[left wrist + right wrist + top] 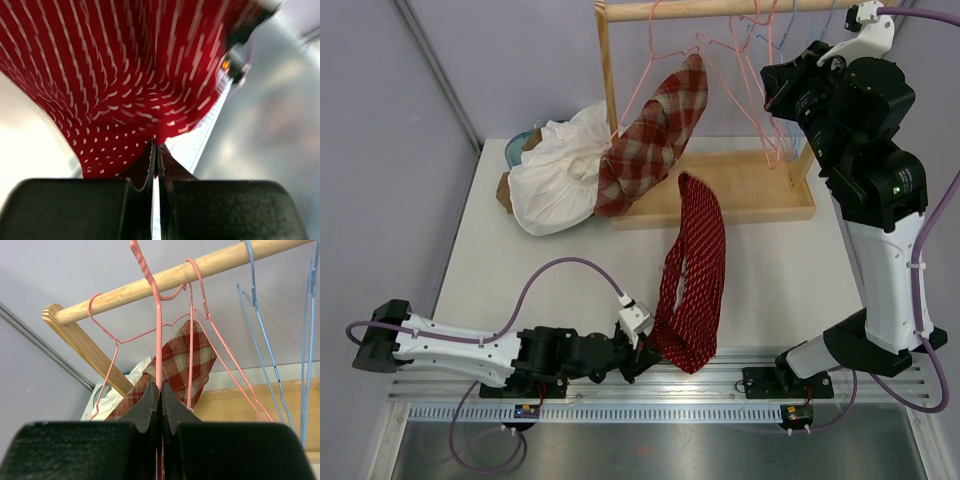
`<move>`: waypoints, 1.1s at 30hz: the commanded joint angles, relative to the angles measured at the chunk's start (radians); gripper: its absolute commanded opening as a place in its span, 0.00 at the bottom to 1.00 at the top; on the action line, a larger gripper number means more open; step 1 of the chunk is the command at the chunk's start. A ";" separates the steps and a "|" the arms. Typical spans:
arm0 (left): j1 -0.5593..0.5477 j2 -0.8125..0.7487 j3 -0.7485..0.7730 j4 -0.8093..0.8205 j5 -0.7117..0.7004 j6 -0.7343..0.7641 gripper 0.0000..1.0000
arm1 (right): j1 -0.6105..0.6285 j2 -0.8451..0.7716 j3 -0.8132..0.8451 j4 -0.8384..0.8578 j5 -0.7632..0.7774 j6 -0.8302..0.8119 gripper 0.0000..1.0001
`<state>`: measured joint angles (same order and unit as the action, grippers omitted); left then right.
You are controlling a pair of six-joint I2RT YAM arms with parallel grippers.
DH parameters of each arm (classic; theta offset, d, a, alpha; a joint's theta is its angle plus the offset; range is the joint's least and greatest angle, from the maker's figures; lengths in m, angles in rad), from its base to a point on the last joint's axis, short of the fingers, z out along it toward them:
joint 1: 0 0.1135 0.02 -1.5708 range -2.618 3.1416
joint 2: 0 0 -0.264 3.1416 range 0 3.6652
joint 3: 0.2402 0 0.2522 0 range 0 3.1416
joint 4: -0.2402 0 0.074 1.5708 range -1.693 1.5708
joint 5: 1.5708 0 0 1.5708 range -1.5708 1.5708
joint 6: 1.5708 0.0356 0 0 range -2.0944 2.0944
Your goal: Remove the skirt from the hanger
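**Tally at the rail**

We've got three pink hangers (158,330) on one wooden rail (125,292), and at least two blue hangers (255,302) alongside. Garments: we count one red skirt (692,270), one plaid piece (655,140), one white bundle (560,180), three in all.

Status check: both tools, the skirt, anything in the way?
Left tool shut on red dotted skirt. Right tool shut on pink wire hanger. Skirt looks clear of it. Plaid garment hangs close by.
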<state>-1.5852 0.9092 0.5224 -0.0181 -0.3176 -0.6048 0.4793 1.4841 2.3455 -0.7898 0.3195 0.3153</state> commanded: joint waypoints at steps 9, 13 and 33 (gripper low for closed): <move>-0.194 -0.079 0.207 -0.377 -0.400 -0.130 0.00 | -0.004 0.035 -0.070 0.147 0.010 0.008 0.00; -0.193 -0.044 0.448 -0.618 -0.553 -0.058 0.00 | -0.005 0.088 -0.057 0.162 0.009 -0.004 0.00; 0.832 0.302 1.432 -0.605 -0.243 0.812 0.00 | -0.044 0.090 -0.382 0.308 -0.057 0.076 0.00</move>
<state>-0.9245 1.1191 1.8339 -0.7010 -0.7380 0.0757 0.4389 1.6596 2.0296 -0.5110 0.2749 0.3565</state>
